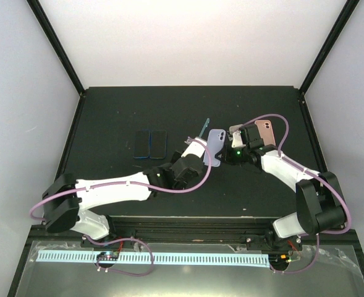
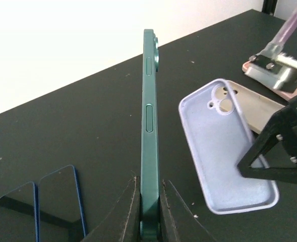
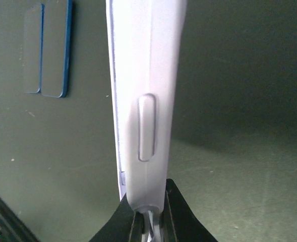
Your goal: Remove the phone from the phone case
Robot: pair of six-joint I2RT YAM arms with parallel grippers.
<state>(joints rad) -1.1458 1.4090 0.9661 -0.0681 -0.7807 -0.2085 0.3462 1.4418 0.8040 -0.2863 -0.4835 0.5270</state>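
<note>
Pointing camera-end outward, phone (image 2: 149, 126) sits clamped in left jaws, case (image 2: 224, 151) in right jaws.

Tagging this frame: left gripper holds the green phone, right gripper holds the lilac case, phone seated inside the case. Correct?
One thing is off: the green phone is out of the lilac case, not seated in it. The left wrist view shows the case empty and apart from the phone. The left gripper does hold the phone, and the right gripper the case.
</note>
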